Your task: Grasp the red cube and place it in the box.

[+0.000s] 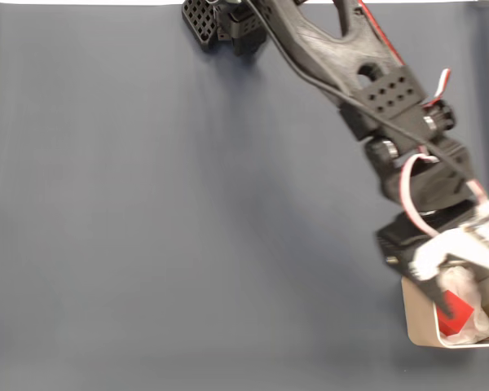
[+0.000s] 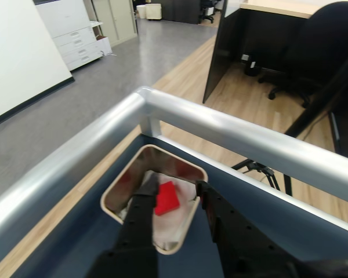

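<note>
Tool (image 2: pixel 177 194) is over the box (image 2: pixel 117 188), fingers spread fairly wide, nothing pinched. One finger (image 2: pixel 140 217) is on the left in the wrist view, the other on the right, above the box's right wall. Red cube (image 2: pixel 167 197) sits between them inside the box, tilted, on the white lumpy lining (image 2: pixel 162 229). Can't tell if the left finger touches the cube; there's a gap on the right.

From the fixed view the tool (image 1: pixel 440 297) hangs over the box (image 1: pixel 416 322) at the lower right corner of the picture, cube (image 1: pixel 455 318) partly showing under a fingertip. Arm (image 1: pixel 375 90) runs diagonally from top centre down to the box. Dark blue-grey surface (image 1: pixel 187 228) under it all.

Wrist view: silver metal rail (image 2: pixel 232 133) borders the surface, box close to its corner. Beyond it: floor, white drawer cabinet (image 2: pixel 81 40), office chair (image 2: pixel 319 46).
</note>
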